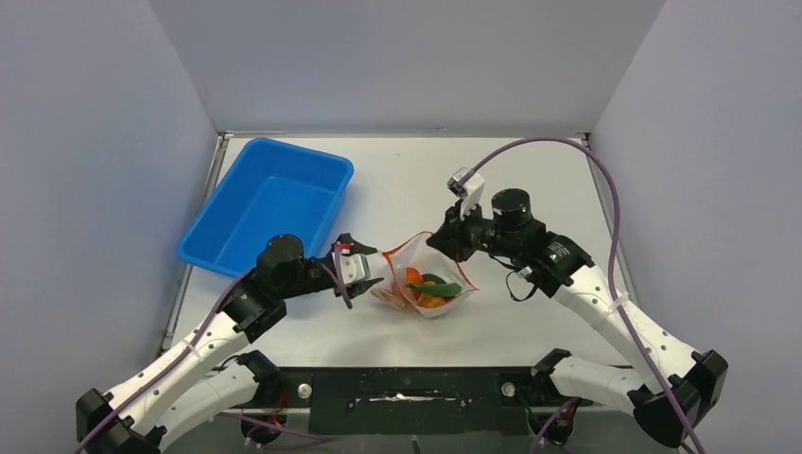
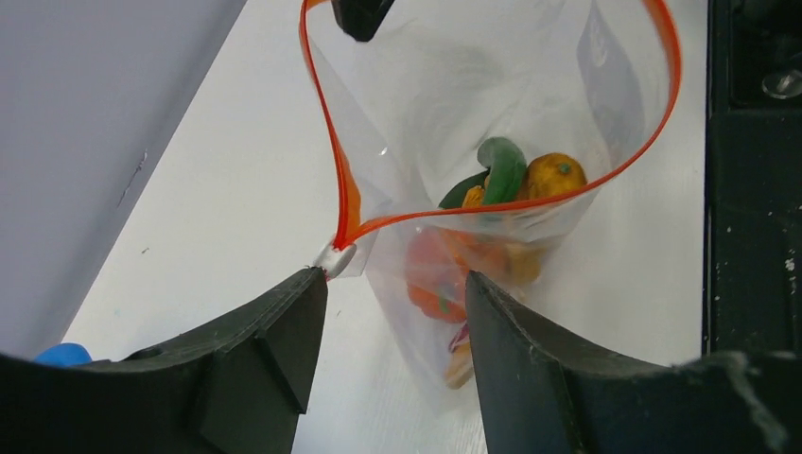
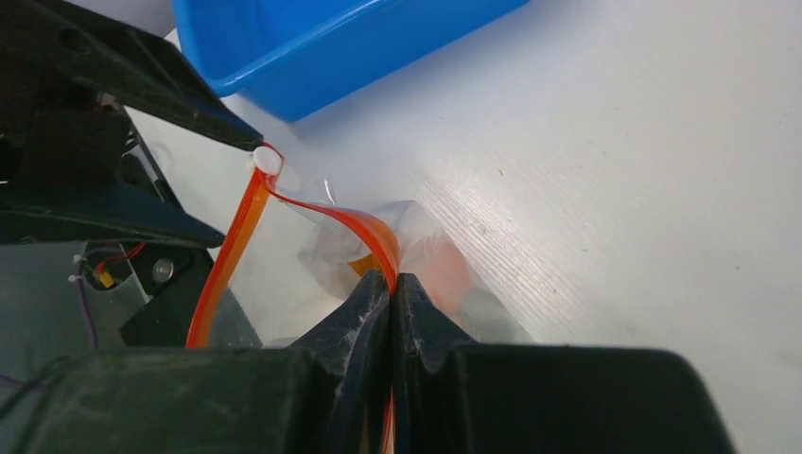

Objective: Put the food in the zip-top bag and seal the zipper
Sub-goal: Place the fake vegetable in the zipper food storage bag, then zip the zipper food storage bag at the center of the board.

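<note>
Just ahead of the left hand point(image 2: 395, 284), whose jaws stand apart on nothing, the zipper point(image 2: 348, 203) ends in a small white tab point(image 2: 334, 257) almost touching one fingertip. From there the strip loops away to the right hand point(image 3: 391, 284), pinched tight partway along it. Between the hands the zip-top bag point(image 2: 454, 85) gapes, resting on the white desk point(image 2: 236, 170), with the food point(image 2: 553, 175) inside. The left hand is nearer the tab, so sealing likely starts there. The blue tray point(image 1: 274, 203) sits well off.

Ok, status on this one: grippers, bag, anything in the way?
Right gripper shut on zipper. Left gripper open at bag's corner. Food inside zip-top bag, mouth gaping. Blue tray clear of it.
</note>
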